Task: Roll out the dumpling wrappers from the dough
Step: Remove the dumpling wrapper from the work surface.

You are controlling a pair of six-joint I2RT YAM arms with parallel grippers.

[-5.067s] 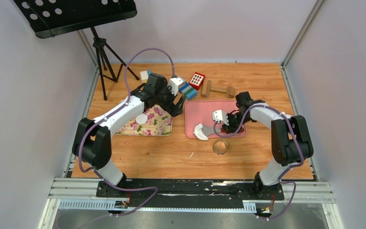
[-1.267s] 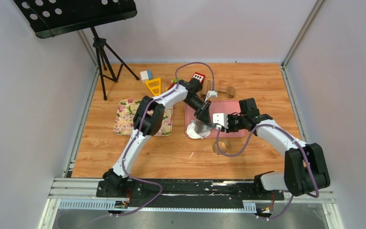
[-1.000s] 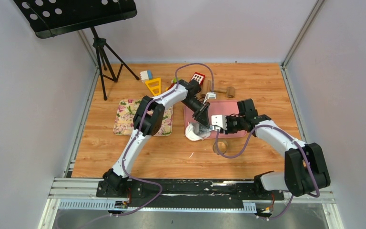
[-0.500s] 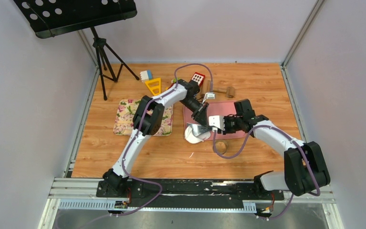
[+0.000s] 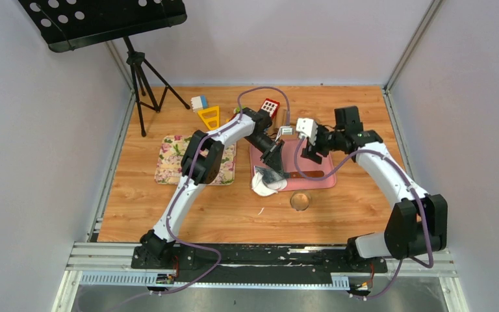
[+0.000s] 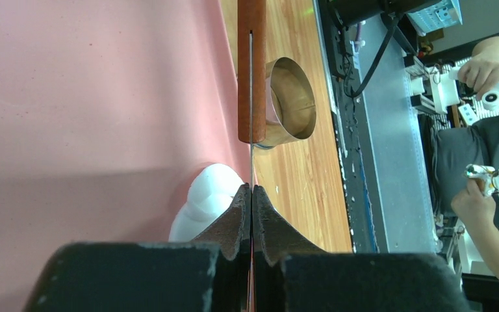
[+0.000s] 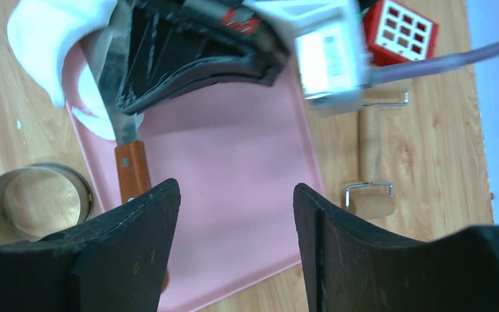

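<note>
dough [image 6: 209,194] — at pink mat [image 6: 71,97] corner | left hand [image 6: 251,194] clamps knife [image 6: 251,71] blade | right hand [image 7: 234,194] — spread wide

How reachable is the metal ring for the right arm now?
Probably yes. The right gripper hangs open above the pink mat; the metal ring stands alone on the table just off its near edge. Only the handle of the left gripper's knife ends close beside it.

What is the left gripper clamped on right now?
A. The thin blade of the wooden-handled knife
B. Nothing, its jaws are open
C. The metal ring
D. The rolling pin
A: in the left wrist view the left gripper has its jaws pressed shut on the thin metal blade of the wooden-handled knife, while the metal ring stands untouched on the table.
</note>
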